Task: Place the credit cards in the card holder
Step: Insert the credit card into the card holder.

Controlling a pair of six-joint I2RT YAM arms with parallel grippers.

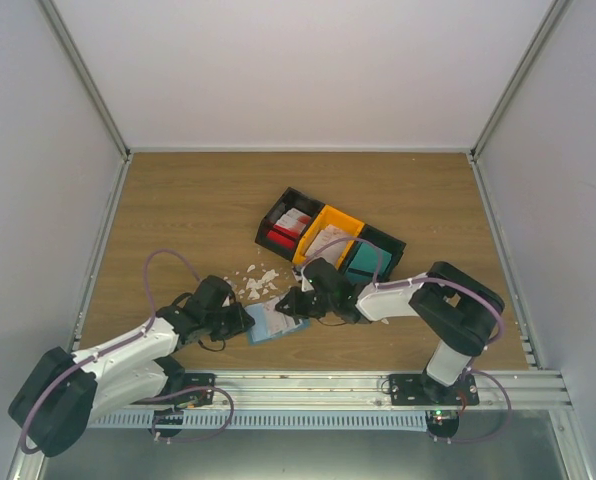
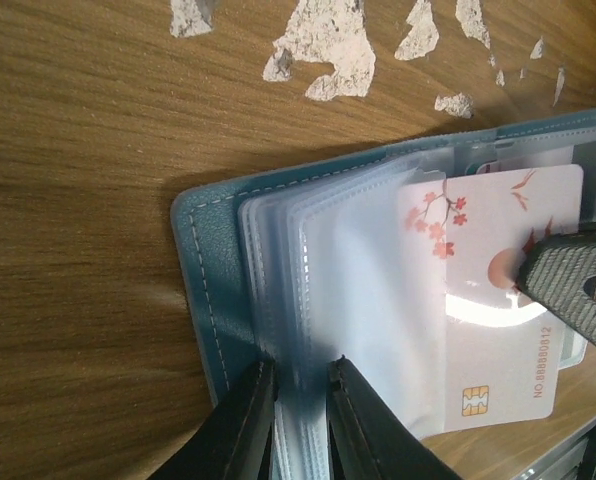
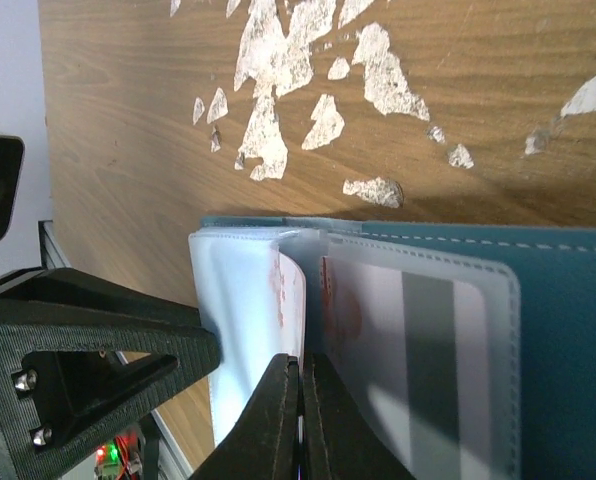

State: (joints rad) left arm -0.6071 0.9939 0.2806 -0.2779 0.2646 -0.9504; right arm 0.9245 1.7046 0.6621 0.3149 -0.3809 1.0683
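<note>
On the table [image 1: 178,210] btw the arms, the card holder [image 1: 278,322] lies open. Left tool [image 2: 300,378] is clamped on its clear sleeves [image 2: 358,290], prob. to fan them & pin the holder down; right tool [image 3: 300,365] is pinched together on a card [image 2: 488,350], edge-on, partway inside a sleeve

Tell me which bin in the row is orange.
The middle bin, orange between two black ones: the left bin holds red and white items, the right bin a teal block.
</note>
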